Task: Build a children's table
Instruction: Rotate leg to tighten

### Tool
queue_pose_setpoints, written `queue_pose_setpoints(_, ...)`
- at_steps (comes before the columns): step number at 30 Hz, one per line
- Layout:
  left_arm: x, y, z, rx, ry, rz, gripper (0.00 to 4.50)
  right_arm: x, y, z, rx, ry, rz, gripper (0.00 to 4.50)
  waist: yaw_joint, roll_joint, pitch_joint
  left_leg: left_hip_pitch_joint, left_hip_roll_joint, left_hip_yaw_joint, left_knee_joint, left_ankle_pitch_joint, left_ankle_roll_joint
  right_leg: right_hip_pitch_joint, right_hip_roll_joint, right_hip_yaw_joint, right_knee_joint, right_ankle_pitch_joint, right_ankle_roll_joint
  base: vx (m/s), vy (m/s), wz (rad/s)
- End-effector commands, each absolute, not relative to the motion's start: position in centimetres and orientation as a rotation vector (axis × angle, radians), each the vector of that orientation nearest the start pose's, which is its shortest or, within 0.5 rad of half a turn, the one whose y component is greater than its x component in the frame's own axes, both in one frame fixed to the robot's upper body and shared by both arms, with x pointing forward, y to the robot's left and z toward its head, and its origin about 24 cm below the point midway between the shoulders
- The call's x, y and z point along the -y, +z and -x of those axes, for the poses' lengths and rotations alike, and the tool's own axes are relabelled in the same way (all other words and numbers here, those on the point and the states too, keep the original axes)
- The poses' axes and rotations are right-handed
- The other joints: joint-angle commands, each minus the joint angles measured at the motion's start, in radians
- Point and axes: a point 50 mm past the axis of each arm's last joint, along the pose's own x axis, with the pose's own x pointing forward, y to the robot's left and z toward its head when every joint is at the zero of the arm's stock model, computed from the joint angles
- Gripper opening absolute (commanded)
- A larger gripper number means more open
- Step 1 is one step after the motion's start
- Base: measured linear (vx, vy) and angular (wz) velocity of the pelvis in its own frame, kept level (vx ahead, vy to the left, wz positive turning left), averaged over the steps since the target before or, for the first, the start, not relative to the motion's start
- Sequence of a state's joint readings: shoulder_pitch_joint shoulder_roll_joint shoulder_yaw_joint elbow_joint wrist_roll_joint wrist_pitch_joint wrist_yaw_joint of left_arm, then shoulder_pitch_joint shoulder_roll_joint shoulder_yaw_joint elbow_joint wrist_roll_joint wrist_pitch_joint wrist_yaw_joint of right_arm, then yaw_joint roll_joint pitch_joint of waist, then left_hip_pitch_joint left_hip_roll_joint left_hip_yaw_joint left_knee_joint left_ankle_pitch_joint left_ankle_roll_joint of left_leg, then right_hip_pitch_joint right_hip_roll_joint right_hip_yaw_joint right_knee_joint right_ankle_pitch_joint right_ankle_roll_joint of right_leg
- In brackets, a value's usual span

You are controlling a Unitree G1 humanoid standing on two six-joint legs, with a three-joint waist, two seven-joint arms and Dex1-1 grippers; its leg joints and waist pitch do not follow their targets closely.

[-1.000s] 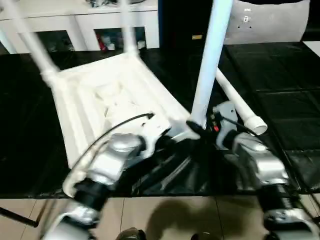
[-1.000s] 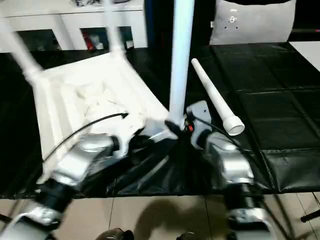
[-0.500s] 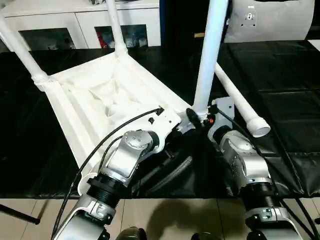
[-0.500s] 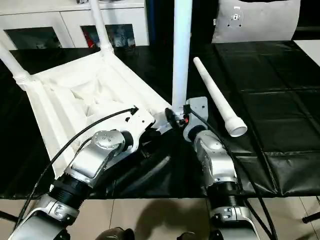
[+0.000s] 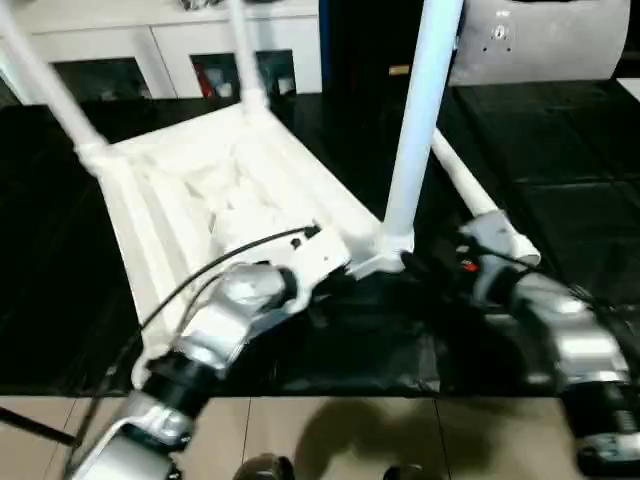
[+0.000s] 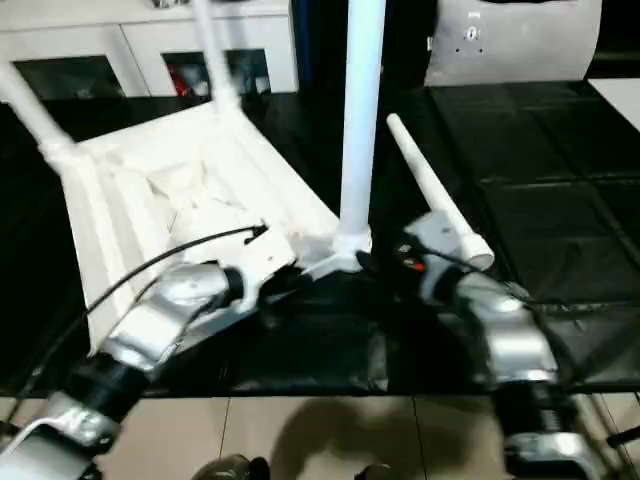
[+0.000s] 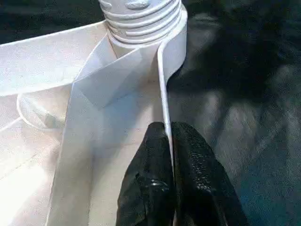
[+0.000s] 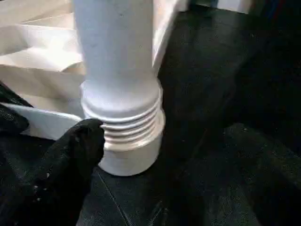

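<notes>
The black counter [image 5: 560, 200] carried everything, and part of it was taken up by the children's table [image 5: 215, 195], which lay upside down with its ribbed underside facing up, presumably so the corner sockets could take the legs from above. Behind it stood a white cabinet [image 5: 150, 45] with dark compartments. Three legs rose from the corners: two at the far side and the near leg [image 5: 420, 120] standing upright in the socket closest to the robot, its ribbed base seated in the collar [image 8: 129, 141]. A fourth leg [image 6: 430, 190] lay loose on the counter just beyond the right arm, so one corner looked unfilled. The left claw [image 7: 169, 188] was clenched on the thin side wall of the tabletop near that socket, seemingly to steady the table while the leg was set. The right claw [image 5: 420, 268] hung just beside the base of the near leg; one black finger [image 8: 75, 155] showed close against the collar, but whether it was gripping or released could not be told.
</notes>
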State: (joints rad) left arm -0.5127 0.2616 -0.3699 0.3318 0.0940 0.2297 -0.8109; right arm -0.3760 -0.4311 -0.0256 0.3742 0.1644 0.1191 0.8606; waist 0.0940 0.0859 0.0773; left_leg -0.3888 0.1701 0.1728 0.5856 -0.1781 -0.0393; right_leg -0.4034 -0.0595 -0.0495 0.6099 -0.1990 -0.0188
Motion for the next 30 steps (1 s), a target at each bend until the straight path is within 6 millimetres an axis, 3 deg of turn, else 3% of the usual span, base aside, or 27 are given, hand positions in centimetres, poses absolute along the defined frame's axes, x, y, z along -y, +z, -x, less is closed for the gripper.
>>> queue_pose_setpoints(1,-8.3,5.0,-30.1,-0.316,-1.196,-0.549,0.0,19.7,7.7,-30.2,-0.179,0.921,0.212,4.45,0.006,-0.02,-0.063,0.01,0.058,-0.023,-0.059,-0.162,0.116,0.05,-0.086,0.042,-0.083,-0.183,-0.209,0.0,0.0,0.0)
queue_pose_setpoints(5,-9.1,5.0,-29.6,-0.327,-1.305,-0.608,0.0,19.7,7.9,-29.6,-0.207,1.069,0.287,4.45,0.022,-0.019,-0.069,0.01,0.062,-0.022,-0.054,-0.133,0.134,0.048,-0.087,0.042,-0.073,-0.127,-0.226,0.0,0.0,0.0)
queue_pose_setpoints(11,-10.0,5.0,-28.9,-0.34,-1.453,-0.694,0.0,19.4,8.4,-29.8,-0.193,1.162,0.375,4.45,0.031,-0.022,-0.07,0.013,0.063,-0.02,-0.056,-0.156,0.113,0.048,-0.091,0.043,-0.074,-0.176,-0.228,0.0,0.0,0.0)
queue_pose_setpoints(14,-10.1,5.0,-28.8,-0.34,-1.495,-0.72,0.0,19.2,8.5,-29.8,-0.203,1.217,0.372,4.45,0.038,-0.023,-0.073,0.015,0.065,-0.02,-0.053,-0.133,0.121,0.046,-0.088,0.043,-0.069,-0.139,-0.233,0.0,0.0,0.0)
queue_pose_setpoints(19,-10.1,5.0,-28.6,-0.343,-1.54,-0.741,0.0,18.5,8.3,-29.7,-0.209,1.279,0.363,4.01,0.051,-0.023,-0.077,0.014,0.065,-0.019,-0.048,-0.108,0.13,0.047,-0.089,0.044,-0.062,-0.102,-0.239,0.0,0.0,0.0)
queue_pose_setpoints(30,-10.0,4.9,-28.4,-0.338,-1.566,-0.75,0.0,18.0,7.9,-29.8,-0.22,1.312,0.334,3.14,0.054,-0.026,-0.084,0.011,0.062,-0.019,-0.043,-0.09,0.13,0.05,-0.088,0.041,-0.057,-0.091,-0.238,0.0,0.0,0.0)
